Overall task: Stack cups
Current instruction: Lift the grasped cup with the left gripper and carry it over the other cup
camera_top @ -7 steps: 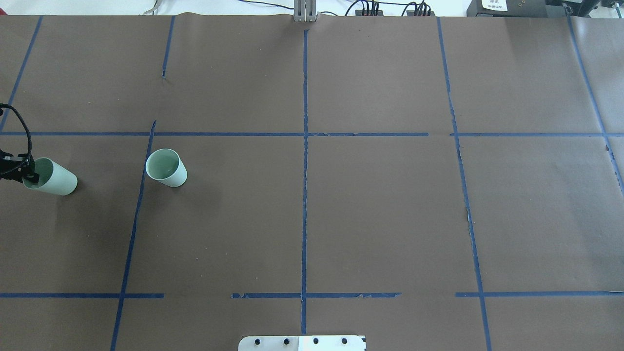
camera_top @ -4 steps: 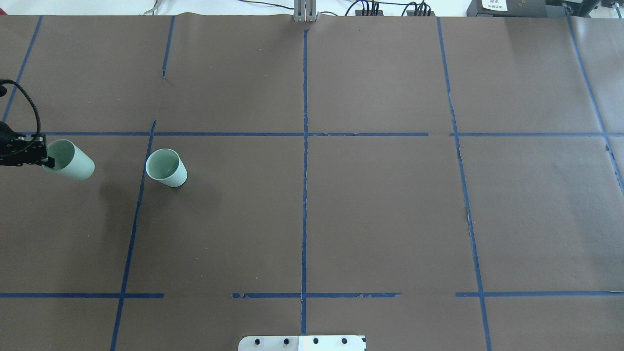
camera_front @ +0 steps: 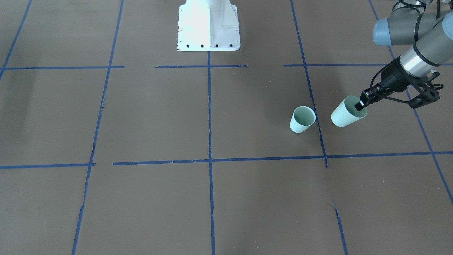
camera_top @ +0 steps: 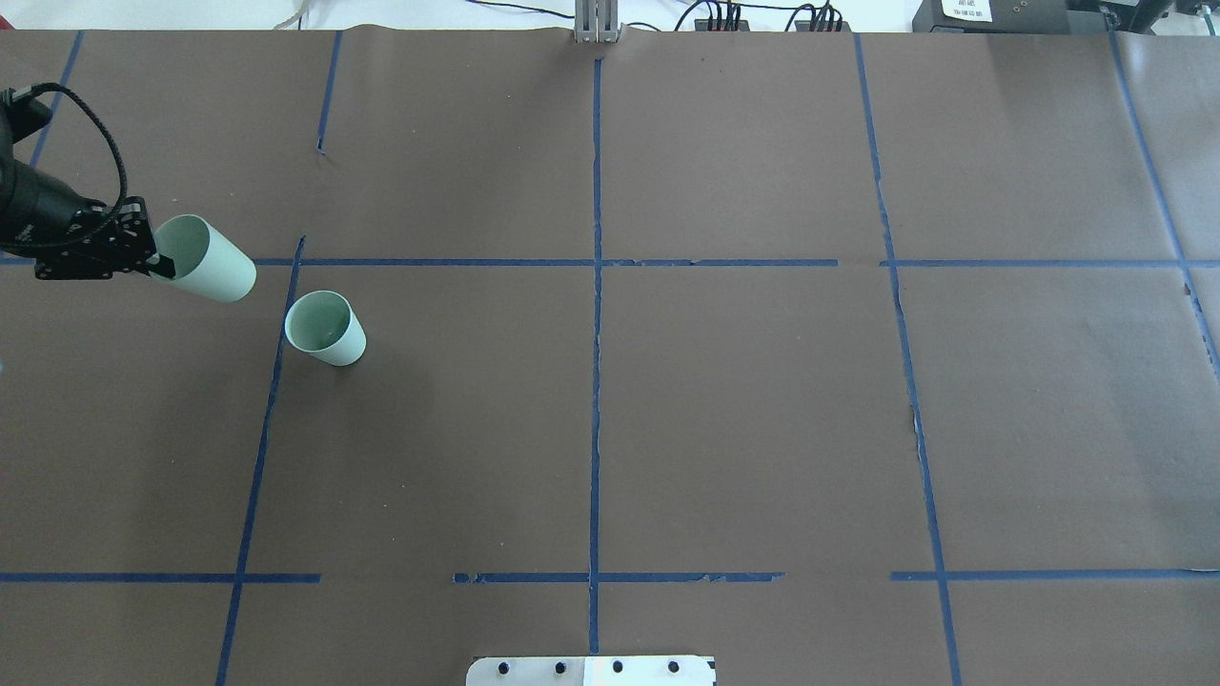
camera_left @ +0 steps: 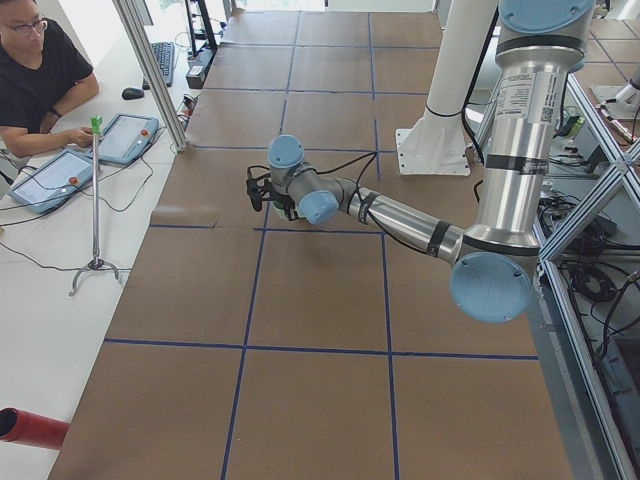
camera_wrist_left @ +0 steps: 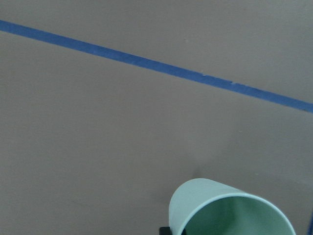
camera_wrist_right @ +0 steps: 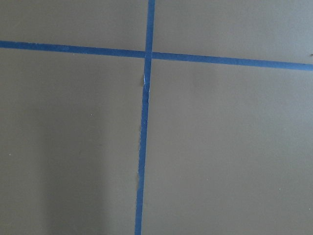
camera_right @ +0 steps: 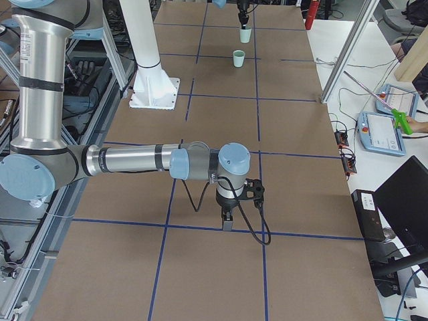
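Note:
Two pale mint-green cups are in view. One cup (camera_top: 326, 329) stands upright on the brown table; it also shows in the front-facing view (camera_front: 302, 119) and the exterior right view (camera_right: 239, 58). My left gripper (camera_top: 157, 262) is shut on the rim of the other cup (camera_top: 205, 259) and holds it tilted above the table, just beside the standing cup and apart from it. The held cup (camera_front: 345, 115) hangs from the gripper (camera_front: 360, 105) and shows in the left wrist view (camera_wrist_left: 220, 208). My right gripper (camera_right: 228, 219) points down at the table far from both cups; I cannot tell whether it is open or shut.
Blue tape lines (camera_top: 596, 286) divide the brown table cover. The robot's white base plate (camera_front: 208, 26) sits at the near edge. Cables (camera_top: 724, 17) lie along the far edge. An operator (camera_left: 40, 70) sits at a side desk with tablets.
My left gripper has carried the held cup up and away from the robot and to the right, closer to the standing cup. The standing cup has not moved.

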